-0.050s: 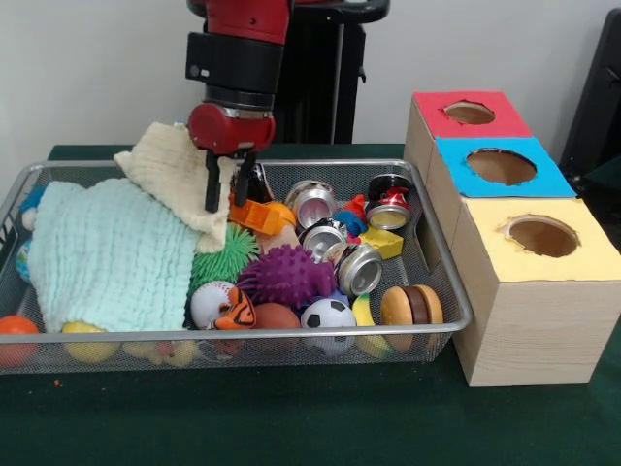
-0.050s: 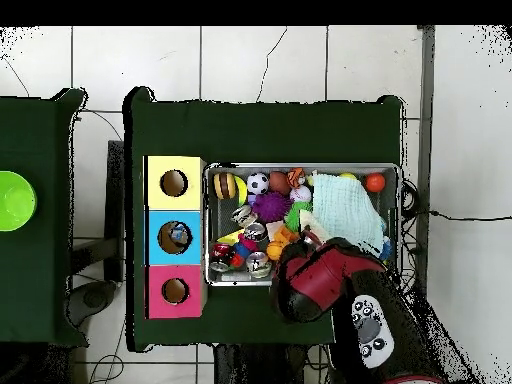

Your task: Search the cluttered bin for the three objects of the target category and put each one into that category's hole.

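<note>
1. The gripper [image 1: 225, 192] hung over the back of the wire bin [image 1: 448, 275], its two dark fingers [image 1: 212, 184] narrowly apart and holding nothing, the tips just beside the edge of the cream cloth [image 1: 175, 175].
2. Left of it, a mint cloth [image 1: 112, 254] covered much of the bin's left half, with an orange ball [image 1: 16, 333] at the front corner.
3. Right of the gripper lay the cans [image 1: 312, 202], several silver ones clustered mid-bin, near but not touching the fingers.
4. A purple spiky ball [image 1: 284, 275] and a soccer ball [image 1: 327, 316] sat in front of the cans.
5. Furthest right stood the box [image 1: 529, 320] with red, blue and yellow holes.
6. The red arm [image 1: 241, 58] came down at a slant, wrist tilted.
</note>
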### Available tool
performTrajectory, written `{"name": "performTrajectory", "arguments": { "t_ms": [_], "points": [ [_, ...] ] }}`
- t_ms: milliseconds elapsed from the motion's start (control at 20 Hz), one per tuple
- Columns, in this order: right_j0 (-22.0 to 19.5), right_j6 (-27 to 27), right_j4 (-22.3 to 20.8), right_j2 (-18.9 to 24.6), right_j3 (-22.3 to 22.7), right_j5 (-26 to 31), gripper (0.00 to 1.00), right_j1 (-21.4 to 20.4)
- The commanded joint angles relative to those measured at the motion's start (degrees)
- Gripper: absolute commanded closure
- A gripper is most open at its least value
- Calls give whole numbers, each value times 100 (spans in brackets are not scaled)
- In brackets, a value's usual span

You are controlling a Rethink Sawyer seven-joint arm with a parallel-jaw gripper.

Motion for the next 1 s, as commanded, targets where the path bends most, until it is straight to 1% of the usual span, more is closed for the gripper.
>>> {"name": "performTrajectory", "arguments": {
  "t_ms": [50,200,350,450,650,750,800,850,900,1000],
  "points": [
    [-99,1362,134,-972,-1207,-734,0,879],
    [-213,1147,28,-910,-1466,-820,0,1062],
    [-176,994,-21,-947,-1606,-806,0,1079],
    [-82,974,-35,-1115,-1706,-865,0,1133],
    [171,1070,32,-1482,-2007,-970,0,1426],
    [273,1068,82,-1679,-2261,-1156,0,1796],
    [37,944,0,-1347,-2142,-939,0,1734],
    [-401,650,-8,-804,-1913,-575,0,1628],
    [-994,156,161,-114,-1653,-98,100,1534],
    [-1481,-302,313,453,-1467,236,100,1490]
  ]
}}
